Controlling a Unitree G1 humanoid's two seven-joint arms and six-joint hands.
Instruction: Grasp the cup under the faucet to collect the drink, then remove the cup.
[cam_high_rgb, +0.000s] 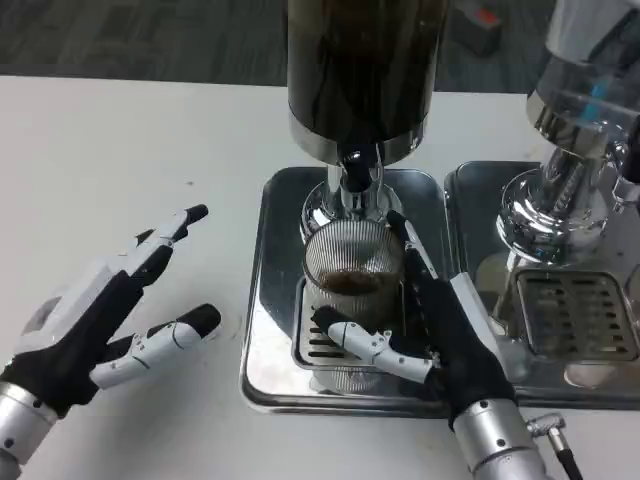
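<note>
A clear ribbed cup (345, 290) stands on the drip grate under the faucet (355, 175) of the dark drink dispenser (362, 70). A little brown drink lies in its bottom. My right hand (435, 335) is open around the cup from the right, not yet closed on it, thumb across its front and fingers up its right side. My left hand (115, 305) hovers open above the white table, well left of the tray, fingers spread and holding nothing.
The cup's grate sits in a steel tray (262, 330). A second steel tray (590, 385) with its own grate and a chrome dispenser base (550, 205) stands to the right. Bare white table (120, 160) spreads to the left.
</note>
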